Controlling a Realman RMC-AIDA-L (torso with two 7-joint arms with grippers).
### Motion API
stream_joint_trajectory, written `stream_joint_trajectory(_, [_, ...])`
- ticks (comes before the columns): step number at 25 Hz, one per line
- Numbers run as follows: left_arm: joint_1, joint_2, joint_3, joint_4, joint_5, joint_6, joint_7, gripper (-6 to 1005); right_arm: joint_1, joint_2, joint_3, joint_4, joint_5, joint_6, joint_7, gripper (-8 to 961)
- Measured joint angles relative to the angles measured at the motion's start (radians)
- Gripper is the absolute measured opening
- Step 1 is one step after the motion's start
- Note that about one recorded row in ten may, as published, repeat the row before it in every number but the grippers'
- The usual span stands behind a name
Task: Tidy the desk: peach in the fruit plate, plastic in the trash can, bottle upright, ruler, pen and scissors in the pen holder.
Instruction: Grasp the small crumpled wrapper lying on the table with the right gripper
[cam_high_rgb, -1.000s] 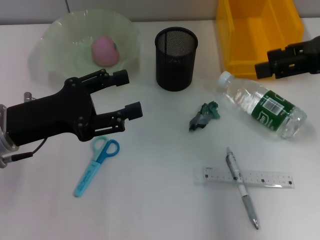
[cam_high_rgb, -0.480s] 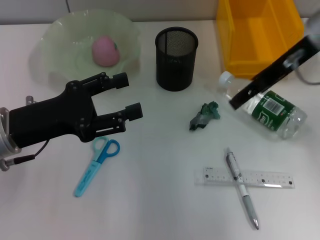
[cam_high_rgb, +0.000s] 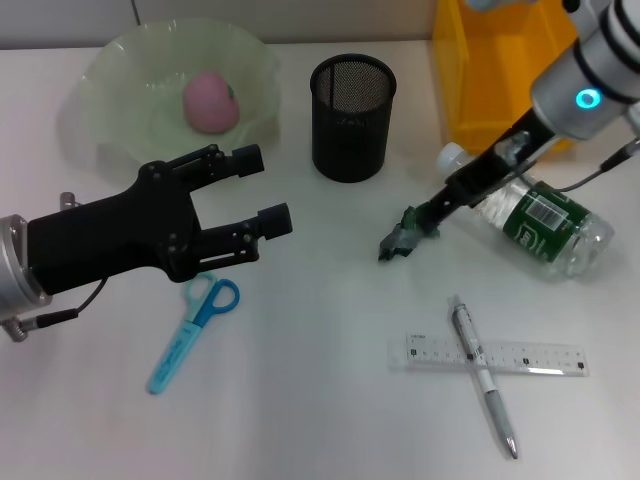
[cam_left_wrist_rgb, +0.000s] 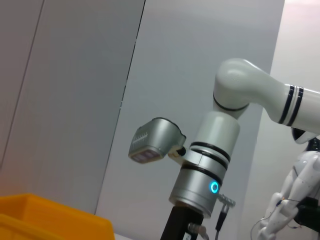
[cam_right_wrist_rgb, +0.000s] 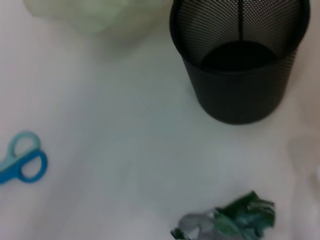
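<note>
So far only the peach sits in the fruit plate; crumpled plastic, lying bottle, ruler, pen and scissors wait. Left gripper hovers wide open, empty. Right gripper reaches for the plastic (fingers indiscernible). Right wrist view shows the pen holder empty.

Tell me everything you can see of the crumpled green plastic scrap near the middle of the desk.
The crumpled green and grey plastic scrap is a small wadded piece, dark green with a greyish fold at one end. It lies on the white desk, between the black mesh pen holder and the lying clear bottle. The right pincer is at its bottle-side edge in view; contact cannot be told.
</note>
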Motion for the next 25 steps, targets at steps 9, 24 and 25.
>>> stream_joint_trajectory(9, [-0.005,-0.003,0.000,-0.003,-0.001,-0.014,0.000,807,0.013,0.003,-0.059,0.092,0.047,0.132,-0.006,765])
stream_joint_trajectory(24, [-0.017,-0.006,0.000,-0.037,-0.008,-0.015,0.037,807,0.044,0.008,-0.130,0.221,0.097,0.284,-0.002,728])
stream_joint_trajectory(25, [-0.017,-0.006,0.000,-0.037,-0.007,-0.015,0.038,807,0.045,0.008,-0.131,0.225,0.098,0.289,-0.002,726])
